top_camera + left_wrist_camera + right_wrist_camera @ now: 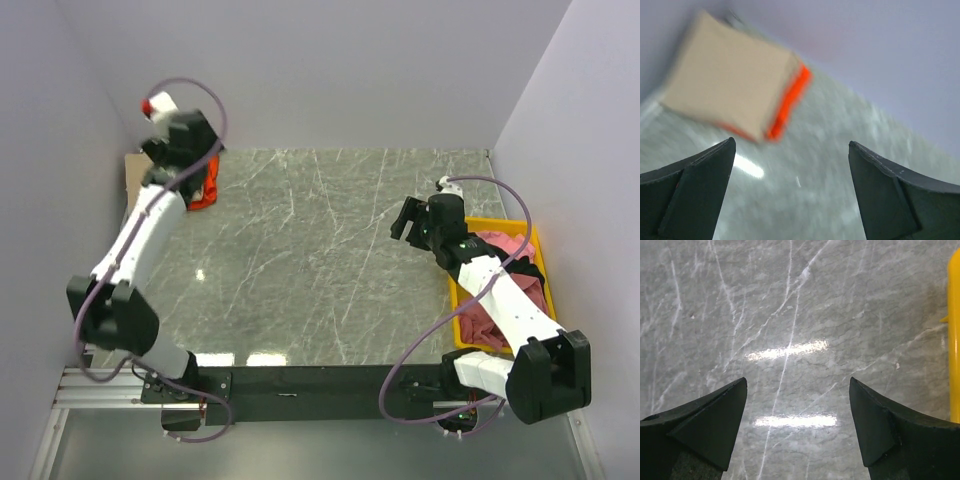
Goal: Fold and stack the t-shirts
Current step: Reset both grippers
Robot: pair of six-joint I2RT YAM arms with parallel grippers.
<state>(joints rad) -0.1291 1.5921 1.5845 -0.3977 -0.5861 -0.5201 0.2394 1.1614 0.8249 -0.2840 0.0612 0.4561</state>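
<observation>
On the grey marble bench (pixel 300 260) your work splits into two ends: finished shirts at the far left corner, unfolded ones at the right edge. The yellow tray (pixel 492 223) sits under your right arm as the supply bin, with a pink t-shirt (pixel 505 243) heaped loosely in it among other crumpled cloth, so that pile looks unfolded and waiting. In the far left corner, against the wall, the tan t-shirt (pixel 730 85) lies folded square on top of the orange-red t-shirt (pixel 790 100), whose edge shows along one side; stacking there keeps the middle of the bench free for folding. Your left tool (pixel 791 142) hangs above and just off that stack with its fingers spread wide and nothing between them, though its view is blurred. Your right tool (pixel 797 382) hovers over bare bench just beside the tray, fingers apart and empty, likely placed to reach in for the next shirt.
</observation>
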